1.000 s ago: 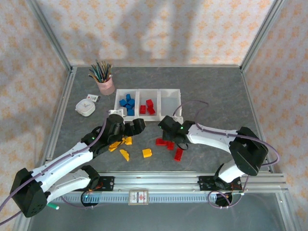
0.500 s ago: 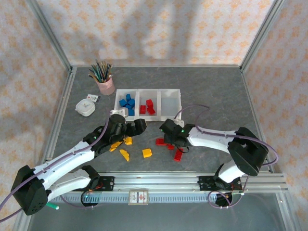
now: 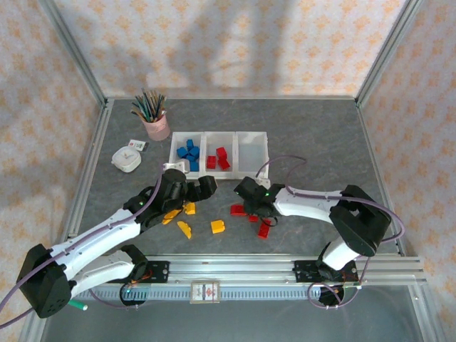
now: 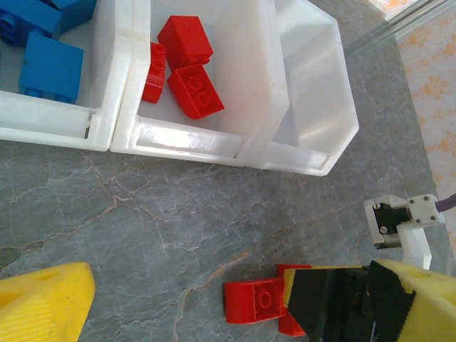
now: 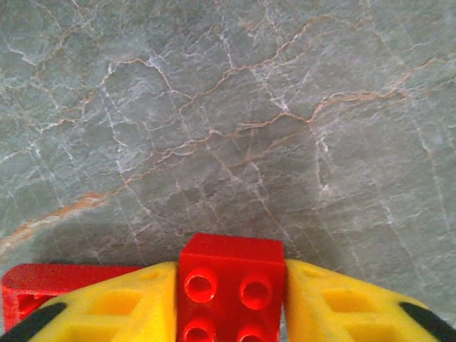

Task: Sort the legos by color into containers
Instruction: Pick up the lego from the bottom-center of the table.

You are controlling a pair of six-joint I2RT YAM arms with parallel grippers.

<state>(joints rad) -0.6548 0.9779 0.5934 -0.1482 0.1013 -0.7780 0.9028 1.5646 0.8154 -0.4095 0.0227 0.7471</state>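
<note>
My right gripper (image 5: pixel 231 274) is low over the table, its yellow fingers (image 5: pixel 121 303) pressed against both sides of a red brick (image 5: pixel 231 285). From above, that gripper (image 3: pixel 251 208) sits among the loose red legos (image 3: pixel 237 209), with one more (image 3: pixel 263 229) nearer the front. Yellow legos (image 3: pixel 218 226) lie to the left, some beside my left gripper (image 3: pixel 199 194), which is open and holds nothing. The three joined containers (image 3: pixel 267 153) stand behind: blue bricks (image 3: pixel 187 153) in the left one, red bricks (image 4: pixel 189 89) in the middle one, the right one (image 4: pixel 306 85) bare.
A pink cup of pencils (image 3: pixel 155 127) stands at the back left. A small white round case (image 3: pixel 127 158) and a card (image 3: pixel 137 144) lie near it. Metal frame rails run along both sides and the front of the table.
The right gripper's jaws have closed in onto the red brick and it has moved slightly lower. The left arm has hardly moved.
</note>
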